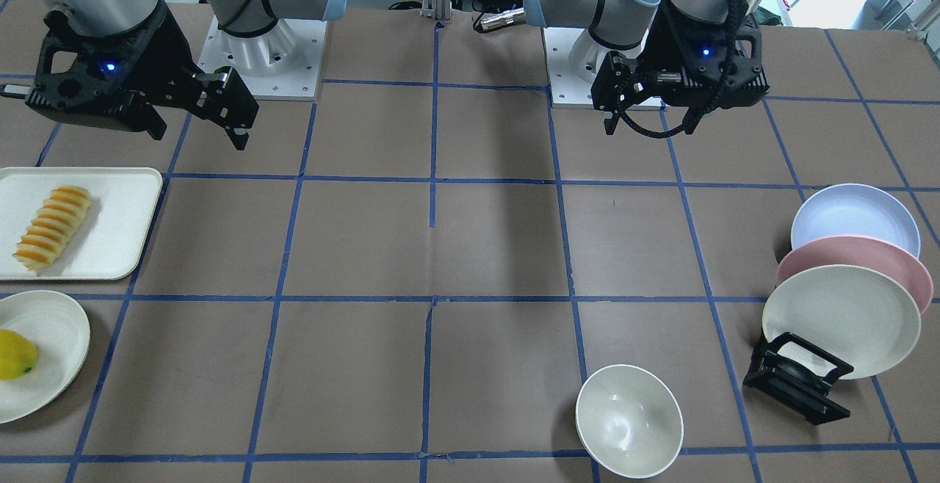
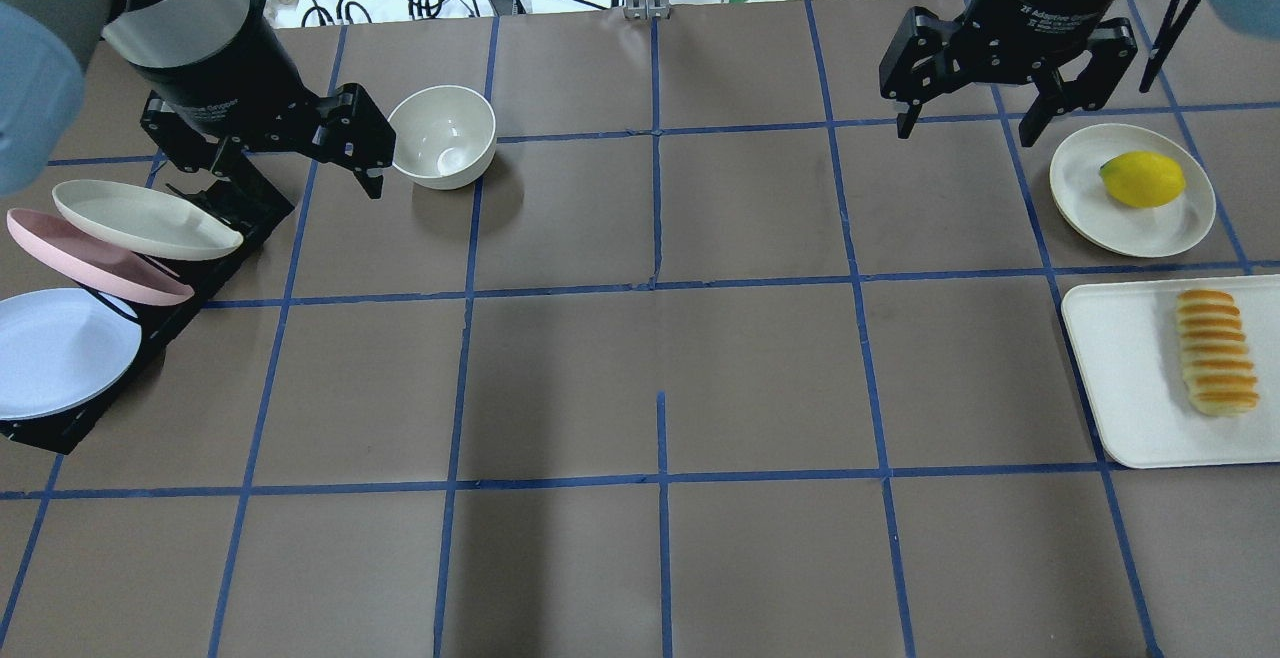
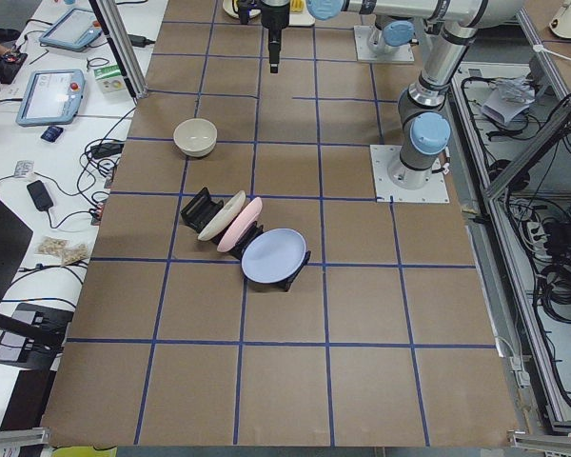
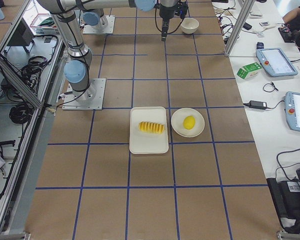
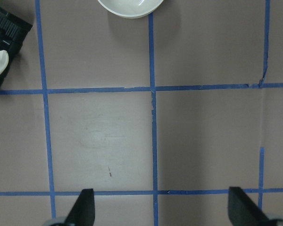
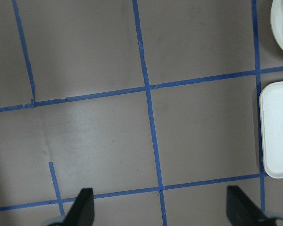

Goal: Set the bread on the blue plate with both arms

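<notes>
The bread (image 1: 53, 227), a ridged orange and pale yellow loaf, lies on a white tray (image 1: 125, 197) on the robot's right; it also shows in the overhead view (image 2: 1216, 350). The blue plate (image 1: 855, 217) leans in a black rack (image 1: 797, 387) on the robot's left, behind a pink plate (image 1: 866, 255) and a cream plate (image 1: 841, 318); it also shows in the overhead view (image 2: 55, 350). My left gripper (image 2: 290, 173) hovers open and empty above the table near the rack. My right gripper (image 2: 967, 133) hovers open and empty near the tray.
A yellow lemon-like fruit (image 2: 1143, 179) sits on a cream plate beside the tray (image 2: 1120, 368). A white bowl (image 2: 442, 135) stands next to the left gripper. Blue tape lines grid the brown table. The left wrist view (image 5: 162, 207) and right wrist view (image 6: 160, 207) show bare table between the fingers.
</notes>
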